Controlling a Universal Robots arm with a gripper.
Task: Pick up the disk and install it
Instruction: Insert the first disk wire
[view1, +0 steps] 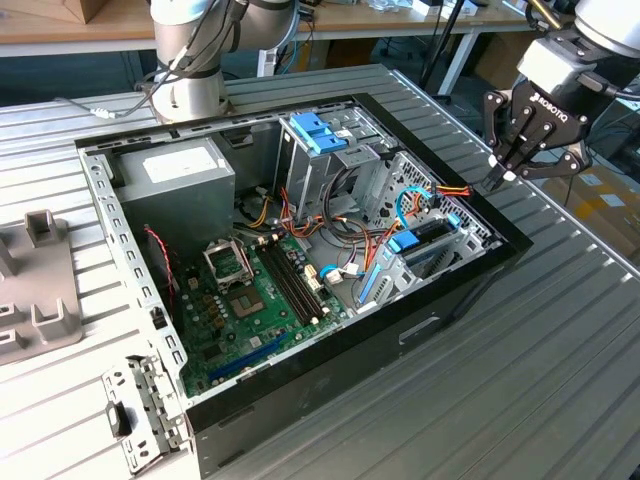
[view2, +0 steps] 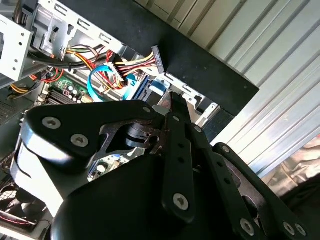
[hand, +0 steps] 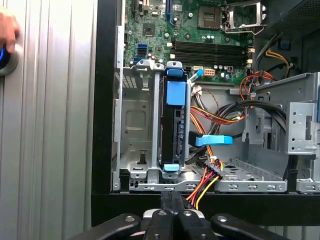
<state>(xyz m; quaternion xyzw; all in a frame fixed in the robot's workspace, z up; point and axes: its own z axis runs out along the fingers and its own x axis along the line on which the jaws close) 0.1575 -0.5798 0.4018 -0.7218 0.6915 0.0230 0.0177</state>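
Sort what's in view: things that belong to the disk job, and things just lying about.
Job: disk, standing in the drive bay; gripper, shut and empty.
Lying about: grey fixture; metal bracket; power supply box.

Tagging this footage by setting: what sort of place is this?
Probably a robotics lab or workshop: open computer case on a ribbed metal table, a robot arm's base beside it, workbenches behind.

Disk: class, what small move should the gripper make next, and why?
Probably ease the gripper toward the near blue tab of the disk and press it home. The disk already stands in the drive cage, while the gripper is shut, holds nothing and hovers over the case wall in line with it.
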